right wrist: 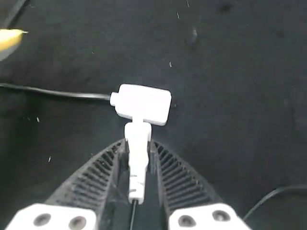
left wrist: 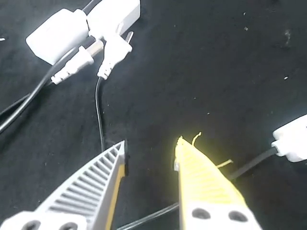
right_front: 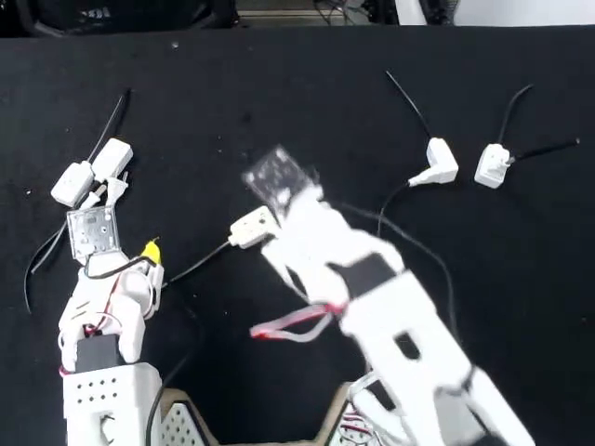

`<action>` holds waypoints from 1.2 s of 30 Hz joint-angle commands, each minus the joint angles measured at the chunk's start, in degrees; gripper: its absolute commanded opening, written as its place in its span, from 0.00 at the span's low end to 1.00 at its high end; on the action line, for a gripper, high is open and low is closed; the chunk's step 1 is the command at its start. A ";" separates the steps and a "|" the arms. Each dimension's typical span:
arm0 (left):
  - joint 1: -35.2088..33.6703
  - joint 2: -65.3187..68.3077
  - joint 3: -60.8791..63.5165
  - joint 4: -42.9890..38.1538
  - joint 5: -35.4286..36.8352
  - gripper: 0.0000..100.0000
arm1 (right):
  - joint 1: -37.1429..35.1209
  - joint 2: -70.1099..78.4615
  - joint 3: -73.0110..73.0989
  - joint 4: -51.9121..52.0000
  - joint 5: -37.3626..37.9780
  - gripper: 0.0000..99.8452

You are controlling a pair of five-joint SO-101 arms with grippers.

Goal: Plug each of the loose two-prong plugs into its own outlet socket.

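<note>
White plug (right wrist: 138,132) clenched in right gripper (right wrist: 138,147), fingers shut on both flanks of its body.
- Plug long axis: in line with the gripper fingers, nose pointing away from the wrist.
- Nose butts against the side face of socket (right wrist: 144,104). The socket's long axis lies crosswise to the plug, so the pair forms a T.
- Socket lies flat on the black table (right_front: 279,93), near its middle. In the high view the socket's long axis runs from lower left to upper right, and its cord (right wrist: 57,92) leaves the left end toward the left arm.

Left gripper (left wrist: 151,143): released, fingers spread with nothing between them, over bare table at front left. One finger is grey, the other yellow.

Rear left of table: socket A (left wrist: 56,32) and socket B (left wrist: 115,14) lie side by side. Plug A (left wrist: 76,64) and plug B (left wrist: 114,53) lie just beside them, prongs bare and pointing toward the sockets.

Rear right: piece C (right_front: 439,163) and piece D (right_front: 491,167), white with black cords, well apart from the arms. Cannot tell whether plugs are seated in them.
</note>
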 commanded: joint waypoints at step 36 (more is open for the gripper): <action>5.32 -0.53 1.45 -3.25 -0.97 0.17 | 4.57 74.42 -90.07 47.12 -0.53 0.01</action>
